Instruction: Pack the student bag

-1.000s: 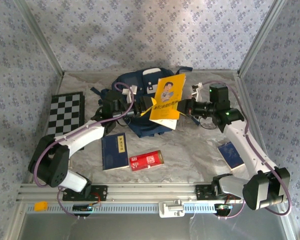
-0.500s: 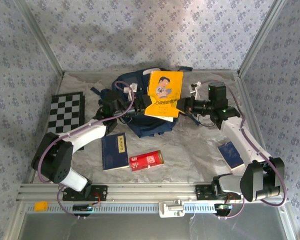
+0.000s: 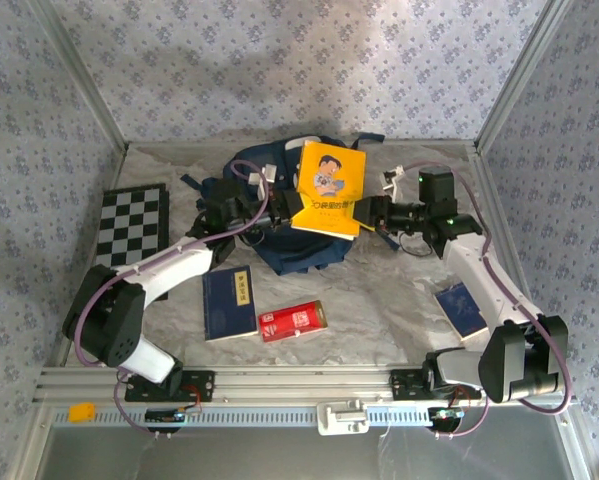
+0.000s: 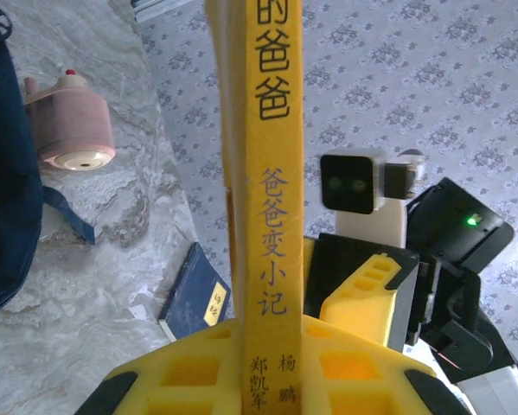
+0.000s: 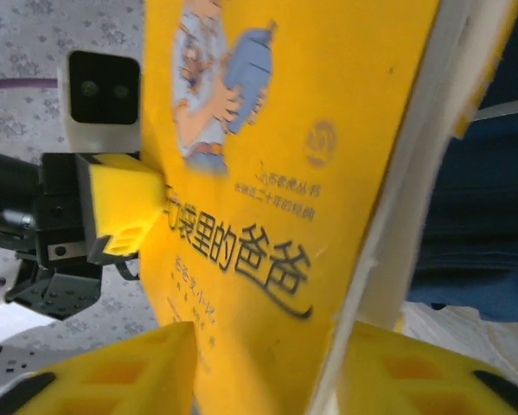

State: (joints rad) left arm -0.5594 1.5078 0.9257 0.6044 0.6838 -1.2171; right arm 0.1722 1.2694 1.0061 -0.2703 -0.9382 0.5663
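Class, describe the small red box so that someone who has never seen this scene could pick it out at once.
From the student bag, the big navy backpack at the back of the table, come toward the near edge to the dark blue book lying flat. Just right of it lies the red box: the only red thing there, smaller than the book.

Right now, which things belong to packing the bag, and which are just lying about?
In the job: student bag; yellow book, held by left gripper.
Lying about, for now: dark blue book, red box, chessboard, small blue book by the right arm.
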